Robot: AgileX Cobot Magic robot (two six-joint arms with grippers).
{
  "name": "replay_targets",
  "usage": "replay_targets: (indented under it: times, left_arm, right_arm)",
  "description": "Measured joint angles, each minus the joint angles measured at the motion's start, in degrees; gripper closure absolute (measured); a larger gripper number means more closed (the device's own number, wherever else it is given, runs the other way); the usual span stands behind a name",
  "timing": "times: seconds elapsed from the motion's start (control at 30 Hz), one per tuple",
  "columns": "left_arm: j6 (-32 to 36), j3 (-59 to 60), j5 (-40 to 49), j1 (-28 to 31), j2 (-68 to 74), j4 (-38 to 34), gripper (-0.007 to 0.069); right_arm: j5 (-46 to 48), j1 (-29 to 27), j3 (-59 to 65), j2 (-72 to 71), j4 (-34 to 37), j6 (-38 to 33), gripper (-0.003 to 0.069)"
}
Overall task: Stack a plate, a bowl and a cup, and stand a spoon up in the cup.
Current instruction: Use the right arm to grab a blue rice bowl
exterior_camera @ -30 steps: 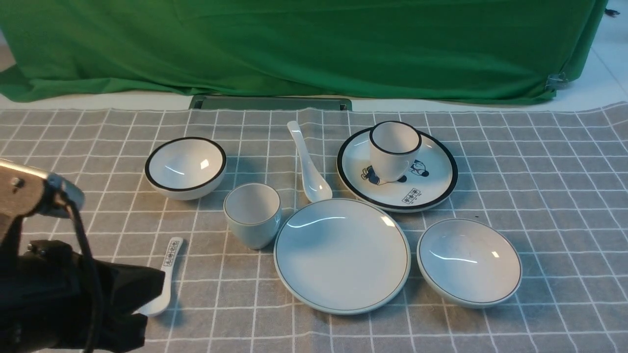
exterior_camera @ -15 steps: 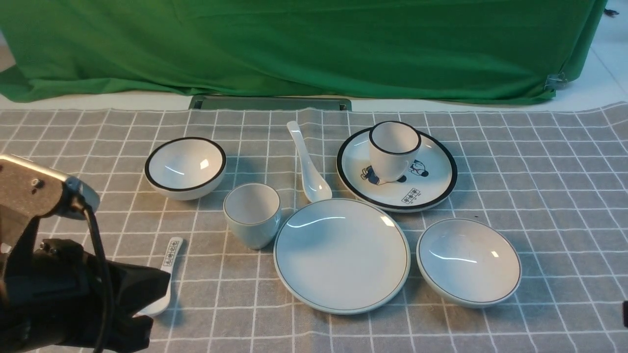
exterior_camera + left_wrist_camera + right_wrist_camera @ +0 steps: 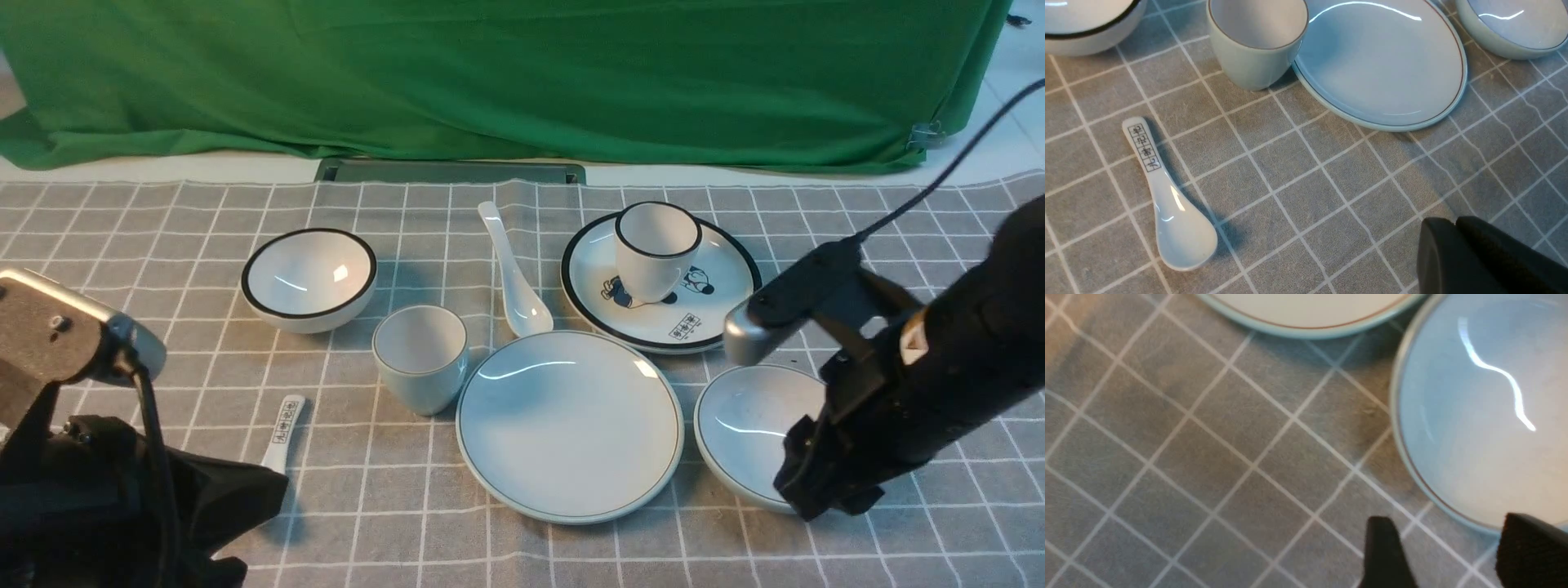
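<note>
Swinging in since a second ago, the right gripper now hangs at the near rim of the wide, shallow pale bluish bowl, on grey checked cloth before a green drape. The large pale round plate lies left of the bowl, the small handleless pale cup further left, and the plain white ceramic spoon behind.

Left wrist view: the left gripper has its black fingers pressed together above the cloth.

Right wrist view: the jaws gape, with the bowl's rim seen between them.

You see the cup just beside the plate, the lettered spoon lying well apart on the tabletop, dark fingers high over it
</note>
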Motion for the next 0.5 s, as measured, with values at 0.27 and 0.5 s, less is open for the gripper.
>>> replay_targets:
  times: [0.27,0.5]
  left_arm:
    - [0.5,0.0,-0.4,0.0,-1.2,0.0,0.0607]
    - [0.5,0.0,-0.5,0.0,-1.2,0.0,0.0607]
  right_arm:
    - [-6.3,0.1,-0.6,9.6,0.0,-1.9,0.0184]
    - [-11.3,0.1,-0.7,16.6,-0.1,-7.0,0.0204]
